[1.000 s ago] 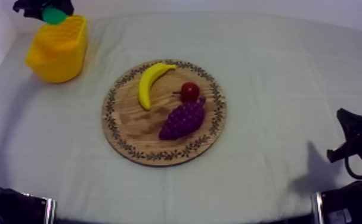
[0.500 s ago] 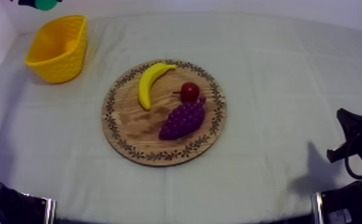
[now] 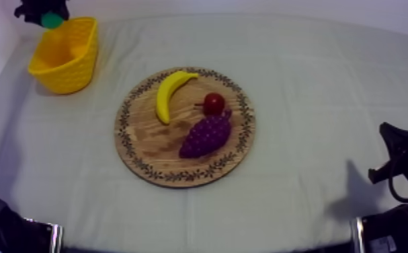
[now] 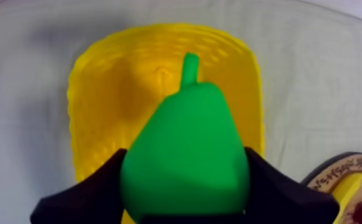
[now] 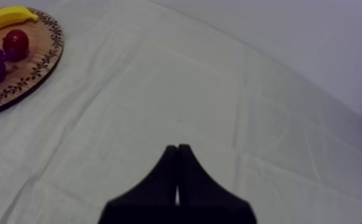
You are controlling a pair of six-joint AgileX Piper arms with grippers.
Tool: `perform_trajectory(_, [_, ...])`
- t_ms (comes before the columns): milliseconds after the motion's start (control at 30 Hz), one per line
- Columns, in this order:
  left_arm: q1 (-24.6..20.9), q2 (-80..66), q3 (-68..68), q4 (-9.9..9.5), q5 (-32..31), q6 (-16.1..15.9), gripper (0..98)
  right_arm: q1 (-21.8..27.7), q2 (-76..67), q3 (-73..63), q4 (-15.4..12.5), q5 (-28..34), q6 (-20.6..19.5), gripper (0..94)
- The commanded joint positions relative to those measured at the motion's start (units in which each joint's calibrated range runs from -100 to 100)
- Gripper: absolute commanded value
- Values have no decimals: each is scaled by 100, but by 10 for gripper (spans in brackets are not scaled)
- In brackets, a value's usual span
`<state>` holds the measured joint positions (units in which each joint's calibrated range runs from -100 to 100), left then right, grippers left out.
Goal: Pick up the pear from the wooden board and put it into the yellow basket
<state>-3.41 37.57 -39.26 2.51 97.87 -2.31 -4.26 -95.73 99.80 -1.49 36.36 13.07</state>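
Pear [image 4: 183,140]: smooth, glossy green; our left gripper [image 4: 186,182] clamps it above the ribbed yellow basket [image 4: 159,33].
Right gripper [image 5: 177,173]: our black fingers pressed into a narrow wedge.

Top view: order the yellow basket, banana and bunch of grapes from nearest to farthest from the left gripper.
1. yellow basket, just under the left gripper that holds the pear, far left corner.
2. banana, on the wooden board's left half.
3. bunch of grapes, on the board's near right part.
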Motion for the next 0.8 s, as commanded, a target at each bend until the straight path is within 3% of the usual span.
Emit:
perform_trajectory(0, [-38, 235, -43, 8, -43, -37, 550, -2, -3, -2, 0, 2, 0, 4])
perform_trajectory(500, [-194, 1215, -625, 27, -87, -220, 570, -2, -3, -2, 0, 2, 0, 4])
perform_trajectory(767, [-225, 1537, -706, 37, -83, -323, 685, -2, -3, -2, 0, 2, 0, 4])
